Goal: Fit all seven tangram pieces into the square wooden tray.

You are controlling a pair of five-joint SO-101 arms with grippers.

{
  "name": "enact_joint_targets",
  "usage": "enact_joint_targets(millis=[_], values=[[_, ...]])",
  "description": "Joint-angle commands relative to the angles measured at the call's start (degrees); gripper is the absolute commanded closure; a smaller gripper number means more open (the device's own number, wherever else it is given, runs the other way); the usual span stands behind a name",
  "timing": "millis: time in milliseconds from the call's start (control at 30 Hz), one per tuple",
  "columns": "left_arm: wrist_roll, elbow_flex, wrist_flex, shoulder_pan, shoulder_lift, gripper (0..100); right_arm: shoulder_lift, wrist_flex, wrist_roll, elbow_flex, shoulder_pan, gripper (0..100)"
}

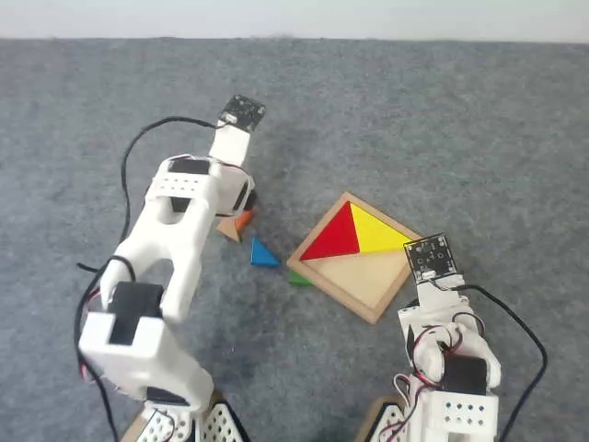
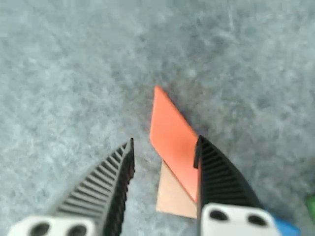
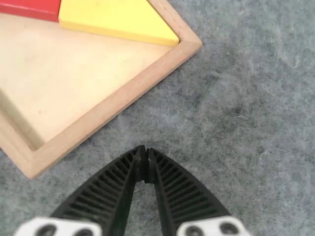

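The square wooden tray (image 1: 368,299) lies right of centre and holds a red triangle (image 1: 333,238) and a yellow triangle (image 1: 377,230) in its far half. On the carpet to its left are an orange parallelogram (image 2: 172,137) overlapping a tan piece (image 2: 173,199), a blue triangle (image 1: 263,253) and a green piece (image 1: 298,277). My left gripper (image 2: 165,147) hangs open over the orange parallelogram, one finger (image 2: 216,177) at its edge. My right gripper (image 3: 143,151) is shut and empty, over carpet just off the tray's rim (image 3: 113,105) near the yellow triangle (image 3: 118,19).
Grey carpet covers the whole table. The tray's near half (image 3: 59,73) is bare wood. The left arm's white body (image 1: 166,267) stretches across the left side; the right arm's base (image 1: 451,387) sits at the bottom right. A pale wall edge runs along the far side.
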Motion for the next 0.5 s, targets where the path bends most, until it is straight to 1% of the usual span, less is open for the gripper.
enact_joint_targets(millis=[0, 67, 267, 333, 467], values=[[2.4, 1.5, -5.3, -0.5, -4.7, 81, -1.1, 0.7, -0.1, 1.1, -0.3, 99.1], [5.5, 1.5, -4.7, -1.0, -3.3, 83, -1.1, 0.7, -0.1, 1.1, -0.3, 99.1], [8.7, -8.0, 3.1, -1.5, 5.5, 83, -1.1, 0.7, -0.1, 1.1, -0.3, 99.1], [8.9, -10.2, 4.6, -1.6, 7.9, 83, -1.1, 0.7, -0.1, 1.1, -0.3, 99.1], [8.9, -10.9, 5.1, -0.7, 10.2, 83, -1.1, 0.7, -0.1, 1.1, -0.3, 99.1]])
